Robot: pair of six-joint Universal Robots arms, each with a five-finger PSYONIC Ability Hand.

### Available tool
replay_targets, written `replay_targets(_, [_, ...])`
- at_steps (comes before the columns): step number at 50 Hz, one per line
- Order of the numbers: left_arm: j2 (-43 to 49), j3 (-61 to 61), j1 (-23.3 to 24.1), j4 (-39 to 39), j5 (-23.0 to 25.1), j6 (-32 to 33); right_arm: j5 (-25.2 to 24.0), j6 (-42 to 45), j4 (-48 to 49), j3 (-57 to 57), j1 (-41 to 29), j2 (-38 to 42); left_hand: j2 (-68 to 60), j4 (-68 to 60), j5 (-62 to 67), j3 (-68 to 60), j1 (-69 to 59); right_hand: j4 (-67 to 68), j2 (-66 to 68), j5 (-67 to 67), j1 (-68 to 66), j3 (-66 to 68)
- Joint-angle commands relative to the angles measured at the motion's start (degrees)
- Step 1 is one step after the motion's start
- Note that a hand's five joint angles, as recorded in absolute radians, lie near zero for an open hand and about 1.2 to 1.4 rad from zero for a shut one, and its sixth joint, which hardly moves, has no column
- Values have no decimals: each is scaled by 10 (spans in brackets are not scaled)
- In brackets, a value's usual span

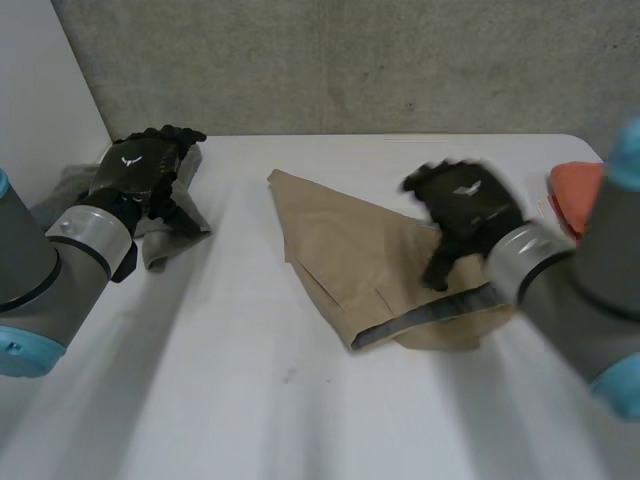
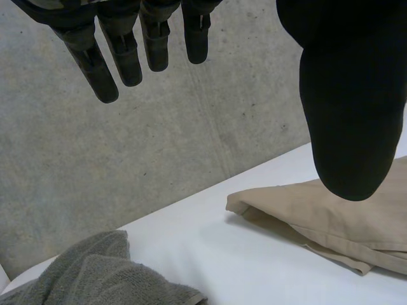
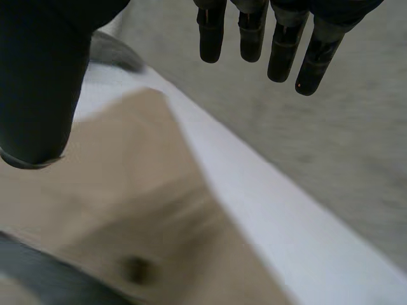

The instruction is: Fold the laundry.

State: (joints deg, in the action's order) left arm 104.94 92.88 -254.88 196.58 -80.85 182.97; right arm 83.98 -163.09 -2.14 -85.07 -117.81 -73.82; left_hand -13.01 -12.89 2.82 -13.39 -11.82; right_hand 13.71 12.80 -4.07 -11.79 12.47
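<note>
Sprawling across the centre and lower right of the head view, the beige garment (image 1: 350, 260) is lying partly folded on the white table (image 1: 250, 400), with a dark grey band (image 1: 420, 320) showing along its nearest edge. It is looking thin, light and limp, so it is probably going to sag wherever it is lifted; pinching a corner or that firmer band is shaping up as the surest hold. The right hand (image 1: 465, 205) is hovering over its right part, fingers straight, thumb apart, gripping nothing. Farther off, at upper left, the left hand (image 1: 140, 170) is hanging spread and empty above a grey towel (image 1: 165, 238), and an orange cloth (image 1: 575, 190) is sitting at the right edge.
</note>
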Motion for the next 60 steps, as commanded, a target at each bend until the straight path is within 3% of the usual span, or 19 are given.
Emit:
replay_targets(1, [0, 4, 1, 0, 0, 0, 5, -42, 0, 20, -89, 115, 8, 7, -6, 12, -4, -37, -28, 41, 18, -25])
replay_targets(13, [0, 5, 0, 2, 1, 0, 90, -36, 57, 54, -121, 215, 8, 7, -6, 12, -4, 26, 35, -22, -45, 38])
replay_targets(16, [0, 6, 0, 3, 1, 0, 95, -36, 77, 61, -121, 223, 8, 7, -6, 12, -4, 172, 181, -168, -191, 184])
replay_targets(19, [0, 6, 0, 4, 1, 0, 94, -36, 94, 61, -121, 223, 8, 7, -6, 12, -4, 602, 611, -598, -621, 614])
replay_targets(20, [0, 6, 0, 4, 1, 0, 94, -36, 101, 61, -120, 222, 8, 7, -6, 12, -4, 662, 671, -659, -681, 675])
replay_targets(25, [0, 6, 1, 4, 1, 0, 82, -31, 129, 62, -116, 198, 11, 10, -9, 15, -1, 663, 672, -659, -682, 675])
replay_targets(30, [3, -1, 1, 7, 3, 5, 43, -14, 105, 58, -115, 119, 13, 12, -11, 17, 1, 663, 672, -659, -682, 675])
replay_targets(37, [60, -34, 1, 40, 10, 9, -31, 19, -9, 75, -75, 3, 15, 13, -13, 18, 3, 663, 672, -659, -682, 675])
replay_targets(43, [126, -68, 1, 43, 46, 17, -80, 15, -81, 83, -44, -62, 16, 15, -14, 20, 4, 663, 672, -659, -682, 675])
replay_targets(48, [194, -110, 11, 42, 74, 26, -88, 14, -91, 74, -40, -96, 13, 12, -11, 17, 1, 663, 672, -659, -682, 675])
replay_targets(60, [282, -181, 31, 37, 76, 27, -86, -8, -90, 48, -36, -131, -2, -4, 4, 1, -14, 663, 672, -659, -682, 675])
